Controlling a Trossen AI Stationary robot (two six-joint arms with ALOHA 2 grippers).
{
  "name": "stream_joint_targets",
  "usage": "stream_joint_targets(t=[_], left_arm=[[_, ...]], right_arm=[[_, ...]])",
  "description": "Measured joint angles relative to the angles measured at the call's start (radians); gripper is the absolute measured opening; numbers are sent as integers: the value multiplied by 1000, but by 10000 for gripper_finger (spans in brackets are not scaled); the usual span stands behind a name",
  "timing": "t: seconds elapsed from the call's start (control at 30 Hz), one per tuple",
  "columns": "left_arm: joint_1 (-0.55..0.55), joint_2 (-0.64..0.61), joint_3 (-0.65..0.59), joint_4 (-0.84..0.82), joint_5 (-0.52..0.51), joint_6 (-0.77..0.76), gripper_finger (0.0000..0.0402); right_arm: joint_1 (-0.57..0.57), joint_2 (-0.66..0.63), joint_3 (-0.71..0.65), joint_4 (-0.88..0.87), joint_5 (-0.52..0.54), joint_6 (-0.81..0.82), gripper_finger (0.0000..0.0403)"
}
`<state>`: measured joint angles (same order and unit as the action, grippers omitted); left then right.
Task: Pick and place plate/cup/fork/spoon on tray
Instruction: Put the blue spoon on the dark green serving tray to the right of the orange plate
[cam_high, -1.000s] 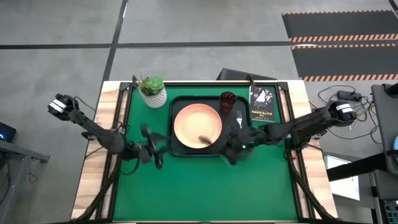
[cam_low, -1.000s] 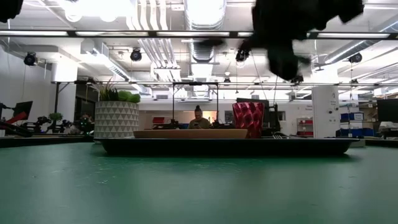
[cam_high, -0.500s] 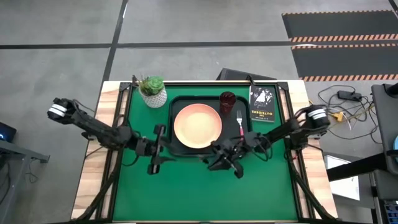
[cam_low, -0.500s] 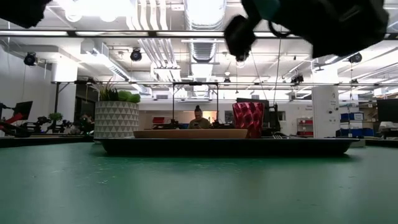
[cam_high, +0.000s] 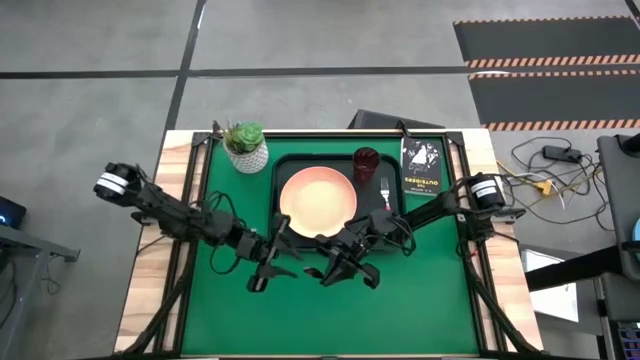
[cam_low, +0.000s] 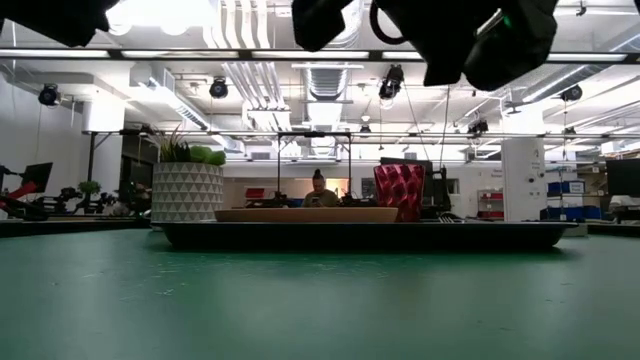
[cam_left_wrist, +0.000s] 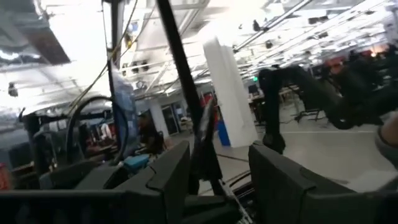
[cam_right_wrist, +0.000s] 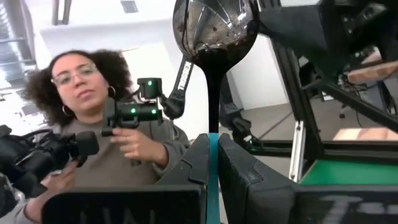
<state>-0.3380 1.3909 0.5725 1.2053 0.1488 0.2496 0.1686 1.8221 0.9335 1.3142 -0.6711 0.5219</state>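
Observation:
The dark tray (cam_high: 290, 166) lies on the far middle of the green table. On it are the salmon-pink plate (cam_high: 318, 200), the maroon cup (cam_high: 366, 163) and the pink-handled fork (cam_high: 386, 196). My right gripper (cam_high: 338, 266) hovers just near of the tray, shut on the blue-handled spoon (cam_right_wrist: 214, 37). My left gripper (cam_high: 270, 264) hovers beside it, to its left, open and empty (cam_left_wrist: 217, 180). In the low view both grippers hang high above the table (cam_low: 450, 30). My right gripper pinches the spoon's light blue handle (cam_right_wrist: 213, 149) between its two fingers (cam_right_wrist: 239, 168). The spoon lies along the fingers, and its dark bowl (cam_right_wrist: 214, 28) sticks out well past the fingertips. The spoon is lifted clear of the table.
A white pot with a green plant (cam_high: 246, 147) stands left of the tray's far end, and a black booklet (cam_high: 421, 167) lies right of it. Bare green table (cam_high: 330, 320) stretches toward the near edge. A person (cam_right_wrist: 93, 124) shows in the room beyond.
My right gripper has gone from over the tray's right part toward the table's left and near edge, carrying the spoon off the plate's area and turning. My left gripper has gone toward the table's right and slightly nearer, closing on the right gripper.

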Motion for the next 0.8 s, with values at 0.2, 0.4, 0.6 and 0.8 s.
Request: stream_joint_targets(t=[0.2, 0.4, 0.6, 0.8], left_arm=[[5, 54, 42, -6, -82, -35, 146], [5, 86, 67, -5, -46, -27, 146], [4, 122, 99, -2, -28, 39, 134], [7, 122, 96, -2, -64, 53, 19]], right_arm=[[-12, 0, 39, -50, -20, -7, 9], [-20, 0, 53, -97, -19, -22, 9], [-37, 0, 48, -106, -21, -25, 9], [-43, 0, 42, -105, -18, -21, 9]])
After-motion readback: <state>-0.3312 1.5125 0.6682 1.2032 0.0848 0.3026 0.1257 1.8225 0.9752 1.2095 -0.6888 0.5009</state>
